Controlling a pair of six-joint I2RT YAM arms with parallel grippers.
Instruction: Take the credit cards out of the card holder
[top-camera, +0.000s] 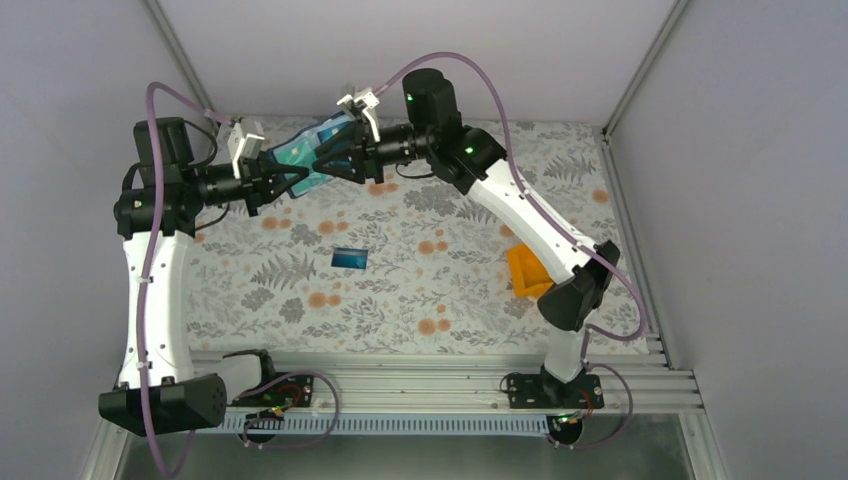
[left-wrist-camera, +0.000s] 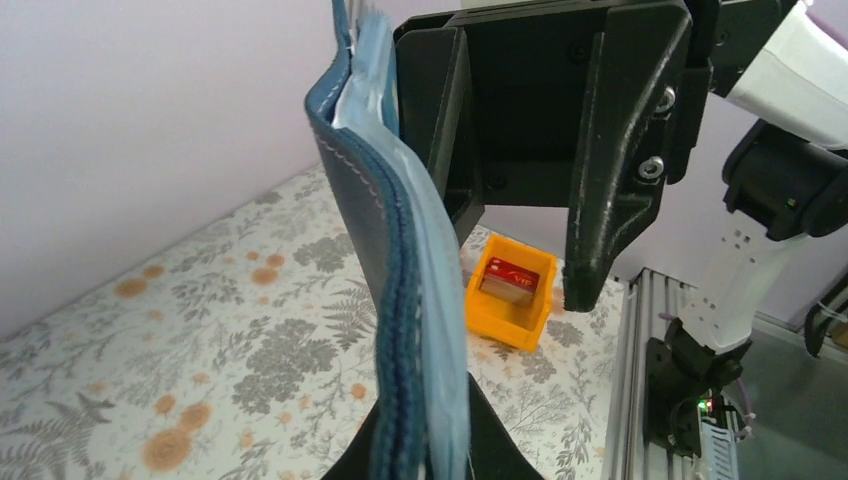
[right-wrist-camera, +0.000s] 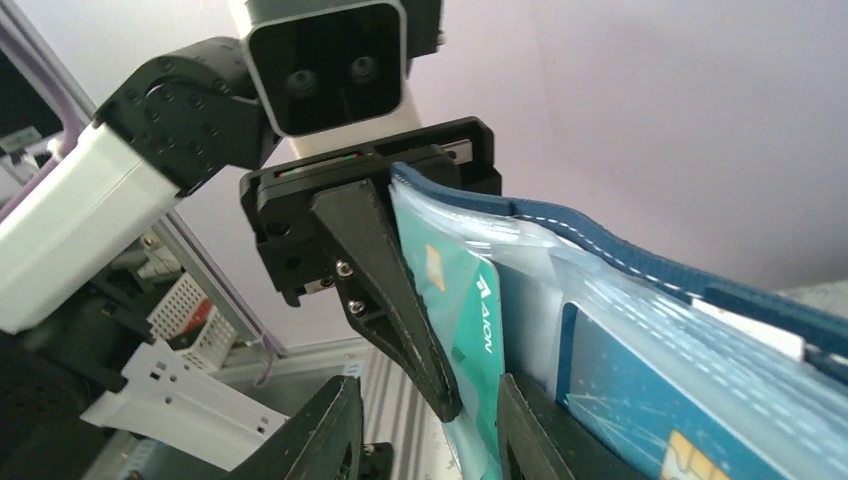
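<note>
Pale walls (top-camera: 400, 40) close in a floral worktop (top-camera: 440, 300), and much of what matters is hard for us to see. From above, the holder (top-camera: 300, 152) is only a blue-teal sliver between the two sets of jaws, held clear of the worktop near the back wall. The left wrist view gives it edge-on and upright, navy outside to the left, with no card visible. In the right wrist view a teal card (right-wrist-camera: 465, 320) sits in a clear pocket, and beside it a pocketed blue card (right-wrist-camera: 640, 400) is cut off by the frame's edge. The left arm (top-camera: 150, 280) rises from its base, bends and reaches right, with its jaws clamped on the holder's end. The right arm (top-camera: 530, 220) stretches up and left to face it, with its jaws apart. The teal card's end seems to lie between them, though we cannot tell whether either finger touches it. A loose blue card (top-camera: 349, 258) lies flat mid-worktop, well apart from an orange bin (top-camera: 522, 268) half hidden behind the right arm. The left wrist view shows a red card (left-wrist-camera: 505, 274) in that bin.
</note>
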